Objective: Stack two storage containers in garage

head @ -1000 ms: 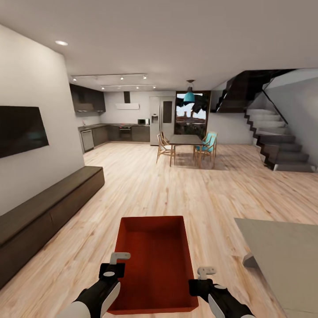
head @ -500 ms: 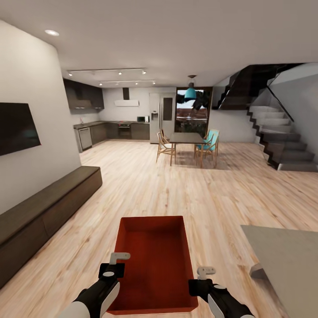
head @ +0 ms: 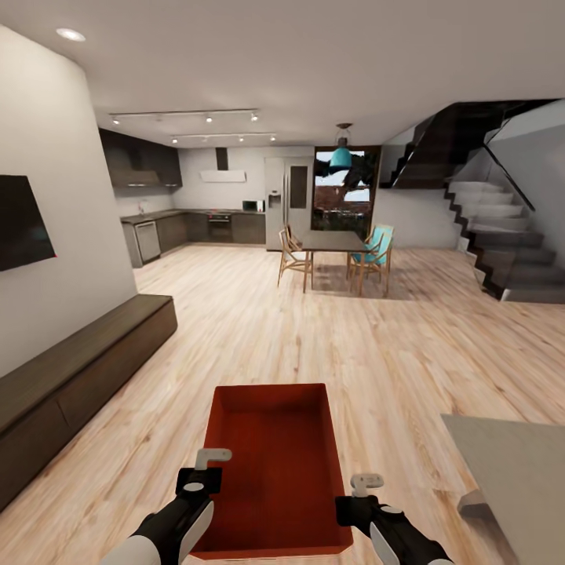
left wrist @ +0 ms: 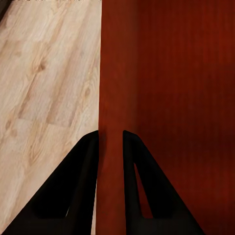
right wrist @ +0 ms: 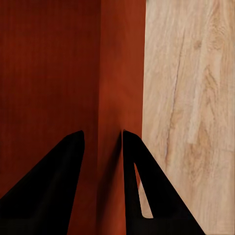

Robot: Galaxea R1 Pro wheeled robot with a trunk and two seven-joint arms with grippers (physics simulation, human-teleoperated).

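Two grippers are clamped on one storage container (head: 275, 471), one on each long wall. In the left wrist view, the left gripper (left wrist: 110, 139) has one dark finger (left wrist: 85, 161) on the wall's outer face and the other inside the bin, with the wall pinched between them. In the right wrist view, the right gripper (right wrist: 103, 139) straddles the opposite wall the same way, one finger (right wrist: 134, 166) on the floor side. From the head view I see the left gripper (head: 205, 463) and the right gripper (head: 362, 490) at the container's near end, and the orange-red bin held level above the wood-plank floor (head: 377, 353), long axis pointing away from me, open top up, nothing inside. Taking the container as reference: left of it runs a low dark bench (head: 78, 369) along a white wall carrying a black TV panel (head: 20, 224); right of it, close by, a pale grey table corner (head: 518, 471); well beyond it, a dining table with chairs (head: 333, 255), a dark kitchen (head: 204, 224) farther back, and a staircase (head: 502, 243) beyond and to the right.
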